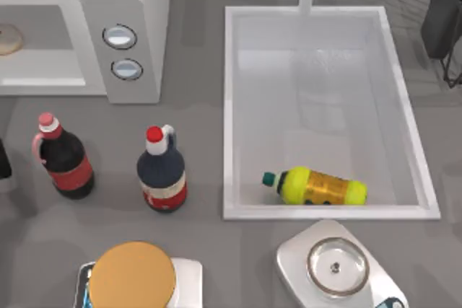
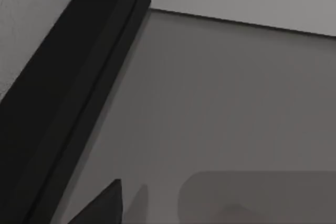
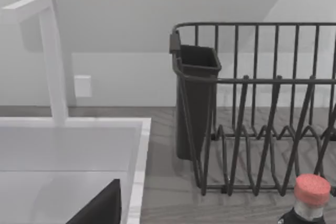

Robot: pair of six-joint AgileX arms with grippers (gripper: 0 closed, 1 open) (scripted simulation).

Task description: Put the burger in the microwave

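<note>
Burger [image 1: 9, 39] lies inside the microwave [image 1: 130, 5] cavity at the desk's far left. Placement step appears complete. Left and right end effector state: cannot tell. Next move, if any: retract both arms clear of the cavity.

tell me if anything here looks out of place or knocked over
The yellow plastic bottle with a teal cap lies on its side inside the white rectangular sink basin, while the two dark bottles stand upright on the grey counter. The small pale tan burger already sits inside the white boxy microwave.
</note>
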